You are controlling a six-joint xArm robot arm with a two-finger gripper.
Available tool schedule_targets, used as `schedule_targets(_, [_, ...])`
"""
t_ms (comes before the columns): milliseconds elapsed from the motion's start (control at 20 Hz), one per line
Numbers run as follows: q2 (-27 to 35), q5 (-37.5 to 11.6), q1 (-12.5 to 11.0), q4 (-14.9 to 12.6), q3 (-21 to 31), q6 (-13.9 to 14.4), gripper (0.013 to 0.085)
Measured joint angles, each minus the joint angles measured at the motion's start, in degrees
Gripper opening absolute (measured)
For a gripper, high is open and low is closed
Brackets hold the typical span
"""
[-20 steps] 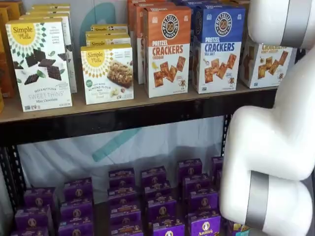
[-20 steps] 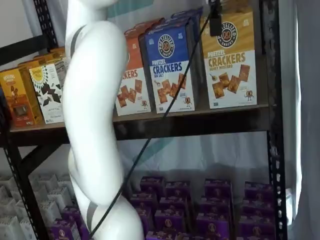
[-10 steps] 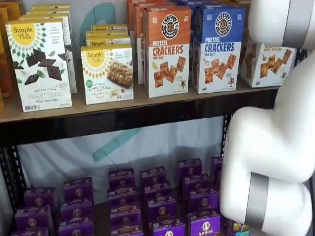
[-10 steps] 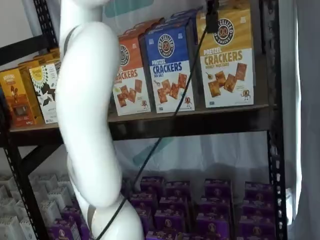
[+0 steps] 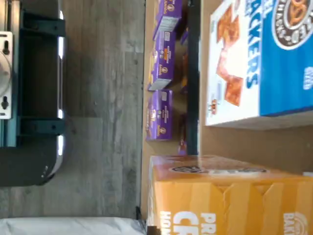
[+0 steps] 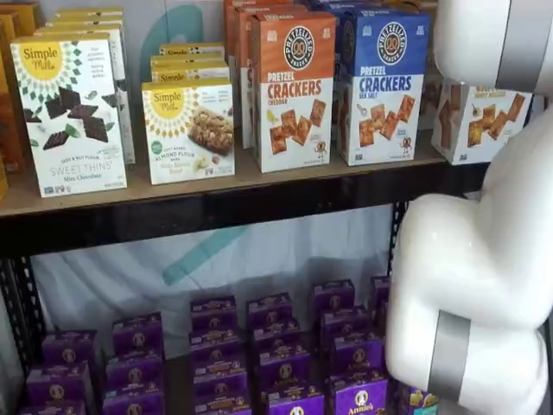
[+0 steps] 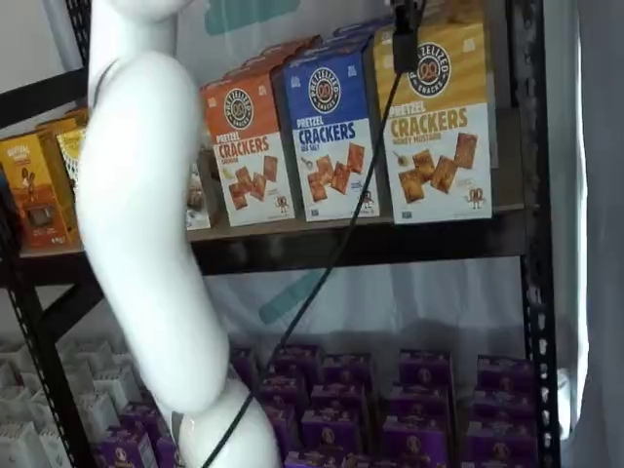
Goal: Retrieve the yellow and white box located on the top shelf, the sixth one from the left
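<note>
The yellow and white box [image 7: 436,117] stands at the right end of the top shelf [image 7: 370,244], next to a blue pretzel-cracker box [image 7: 334,136]. It leans, and its base hangs over the black front rail. In a shelf view only its white lower part [image 6: 484,121] shows, tilted behind the arm. The gripper [image 7: 405,49] shows as a black finger with a cable, pressed on the box's upper front corner, closed on the box. The wrist view shows the box's yellow label [image 5: 230,196] close up.
An orange Cheddar box [image 6: 294,91] and white Simple Mills boxes [image 6: 73,112] fill the same shelf. Several purple boxes [image 6: 276,346] sit on the lower shelf. The white arm [image 7: 141,224] stands in front of the shelves. A black upright [image 7: 531,195] runs beside the yellow box.
The yellow and white box has come forward over the rail and tilted, moving with the gripper. The arm has swung away from the shelf, uncovering the orange box in a shelf view.
</note>
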Motion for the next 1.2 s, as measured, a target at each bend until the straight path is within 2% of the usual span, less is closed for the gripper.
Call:
schedule_targets(300, [-4.7, 0.8, -0.5, -0.7, 4.8, -0.8, 0.061])
schedule_targets(600, [-10.0, 2.8, 0.4, -1.4, 9.7, 0.0, 0.061])
schedule_targets(1200, [-19.0, 4.6, 5.2, -1.7, 18.1, 4.8, 0.061])
